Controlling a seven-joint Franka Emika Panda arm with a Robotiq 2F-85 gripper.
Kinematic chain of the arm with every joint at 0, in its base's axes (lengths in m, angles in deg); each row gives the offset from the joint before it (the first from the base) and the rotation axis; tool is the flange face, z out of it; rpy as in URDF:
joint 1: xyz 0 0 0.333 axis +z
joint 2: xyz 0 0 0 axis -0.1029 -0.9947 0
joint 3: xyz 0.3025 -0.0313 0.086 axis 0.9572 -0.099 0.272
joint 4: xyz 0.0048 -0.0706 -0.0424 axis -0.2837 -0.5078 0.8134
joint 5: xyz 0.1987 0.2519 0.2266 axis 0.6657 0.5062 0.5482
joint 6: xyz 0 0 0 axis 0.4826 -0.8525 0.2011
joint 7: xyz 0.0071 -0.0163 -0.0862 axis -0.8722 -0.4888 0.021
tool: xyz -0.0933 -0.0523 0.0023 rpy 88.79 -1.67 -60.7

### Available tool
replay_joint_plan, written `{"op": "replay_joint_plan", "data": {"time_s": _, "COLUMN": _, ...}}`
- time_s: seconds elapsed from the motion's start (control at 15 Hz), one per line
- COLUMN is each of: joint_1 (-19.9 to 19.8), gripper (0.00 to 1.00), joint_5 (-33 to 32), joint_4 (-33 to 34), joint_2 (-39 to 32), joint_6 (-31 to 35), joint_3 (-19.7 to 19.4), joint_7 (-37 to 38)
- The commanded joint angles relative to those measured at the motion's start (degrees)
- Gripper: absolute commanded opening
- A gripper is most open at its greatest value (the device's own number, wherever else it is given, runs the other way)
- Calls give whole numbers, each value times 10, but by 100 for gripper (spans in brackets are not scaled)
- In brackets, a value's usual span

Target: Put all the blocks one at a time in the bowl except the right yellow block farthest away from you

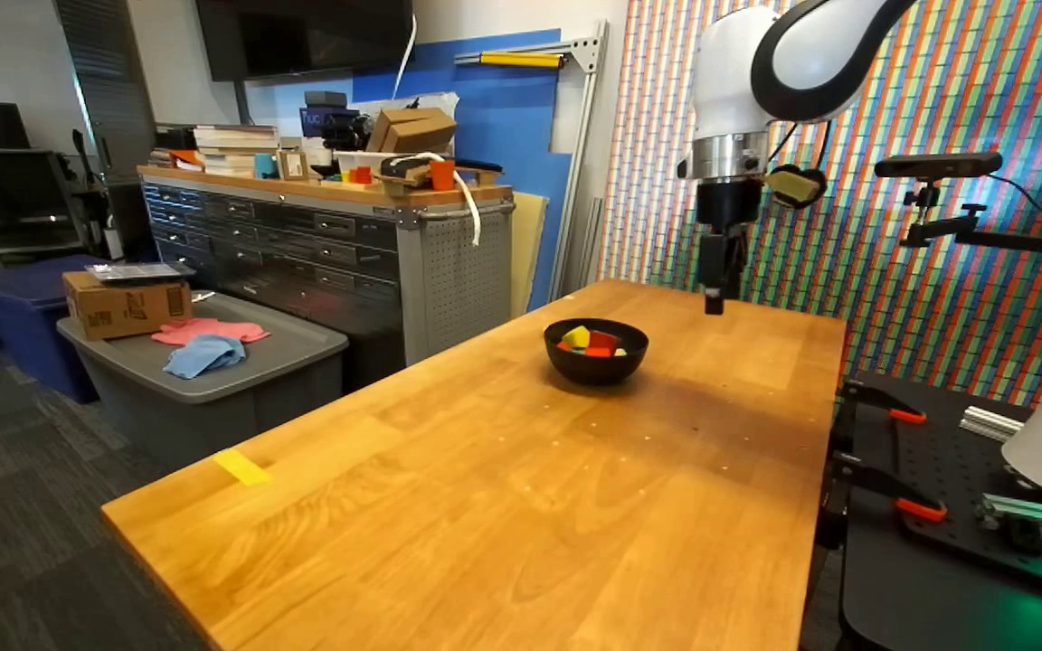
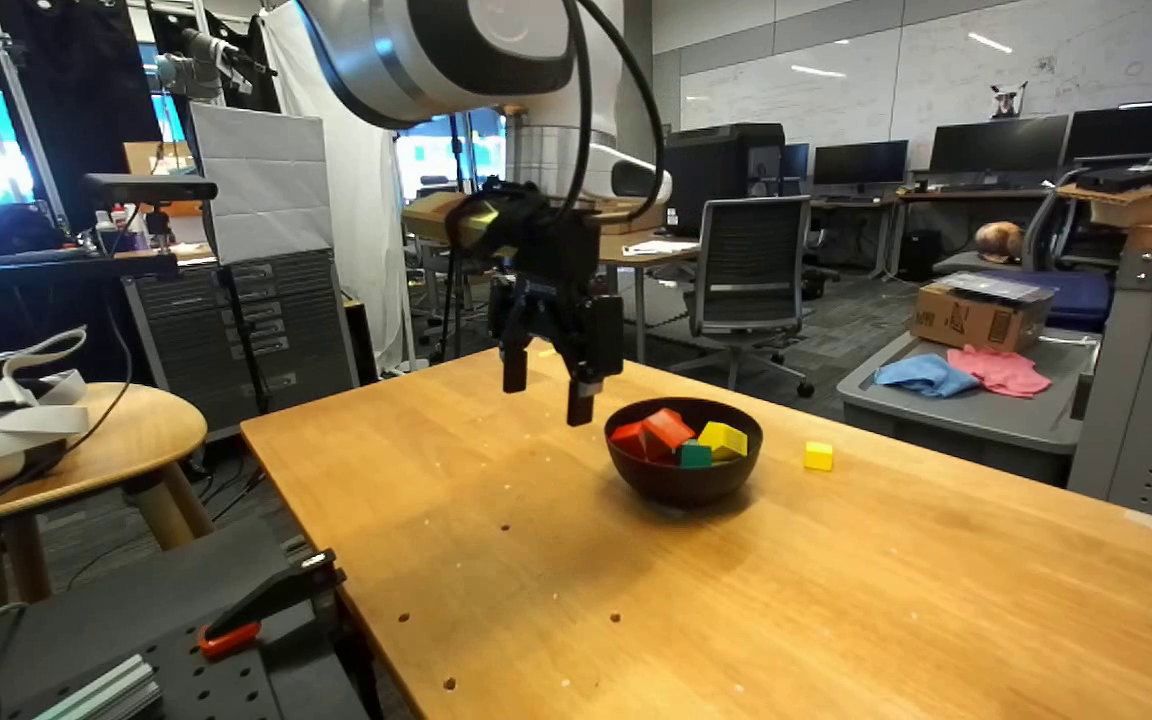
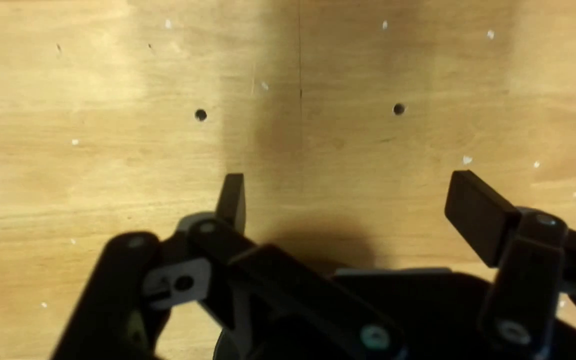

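On the wooden counter [image 2: 936, 580] stands one black bowl [image 2: 681, 488], holding at least two red blocks [image 2: 667, 429], at least one yellow block [image 2: 723, 440] and one green block [image 2: 696, 455]; they overlap, so an exact tally cannot be told. Near the bowl but apart, one separate yellow block [image 2: 818, 456] sits on the counter. Above the counter, to one side of the bowl in both exterior views, hangs one hand [image 2: 548, 389], its two fingers [image 2: 582, 405] spread wide apart. Two black clamps [image 1: 885, 485] sit at the counter's edge. Beyond it, one grey bin [image 1: 308, 346] carries one cardboard box [image 1: 127, 306] and two cloths [image 1: 206, 356], one pink, one blue.
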Motion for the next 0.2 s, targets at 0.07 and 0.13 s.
{"op": "replay_joint_plan", "data": {"time_s": 0.07, "joint_1": -7, "gripper": 100, "joint_5": 28, "joint_4": -53, "joint_2": 52, "joint_6": -6, "joint_3": 8, "joint_7": -51}}
{"op": "replay_joint_plan", "data": {"time_s": 0.13, "joint_1": -6, "gripper": 100, "joint_5": 33, "joint_4": -70, "joint_2": 71, "joint_6": -7, "joint_3": 7, "joint_7": -62}}
